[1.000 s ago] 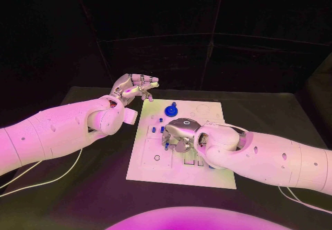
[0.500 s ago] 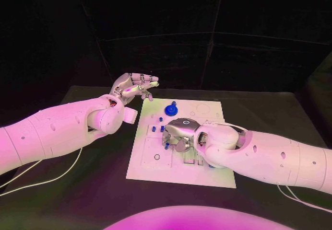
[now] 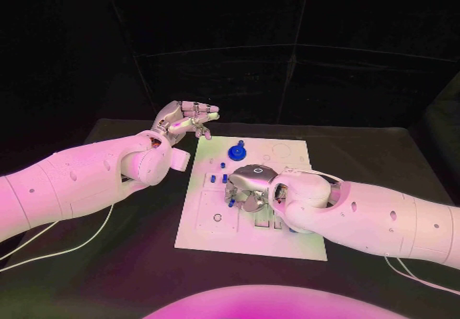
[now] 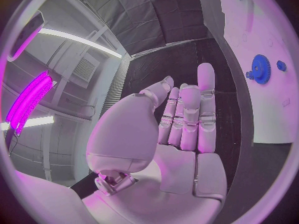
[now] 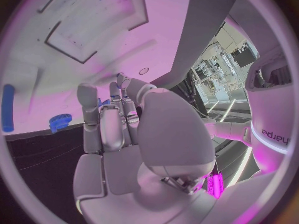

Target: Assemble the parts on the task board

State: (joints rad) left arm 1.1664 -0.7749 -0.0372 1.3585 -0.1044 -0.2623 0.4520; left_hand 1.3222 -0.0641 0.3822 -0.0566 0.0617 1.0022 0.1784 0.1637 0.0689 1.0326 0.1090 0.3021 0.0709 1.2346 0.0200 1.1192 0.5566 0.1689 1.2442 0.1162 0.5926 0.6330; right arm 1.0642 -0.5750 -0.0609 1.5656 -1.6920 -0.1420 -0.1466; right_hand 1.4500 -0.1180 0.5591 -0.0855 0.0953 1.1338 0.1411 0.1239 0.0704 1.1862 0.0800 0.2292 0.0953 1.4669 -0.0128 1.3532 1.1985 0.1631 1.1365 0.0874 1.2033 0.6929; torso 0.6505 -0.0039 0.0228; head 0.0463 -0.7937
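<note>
The black tabletop carries the white task board at its middle, a flat plate cut with rectangular recesses and small holes. The right hand hangs over the board's middle, fingers curled downward; whether it holds anything I cannot tell. The left hand is raised beyond the board's far left corner, fingers nearly straight and close together, holding nothing. The left wrist view shows a blue gear toothed round its rim, standing on the board's far part, a detail the head view blurs.

Head camera high, looking down at task board mid-counter. Wrist cameras sit close behind own fingers. All three share board.
</note>
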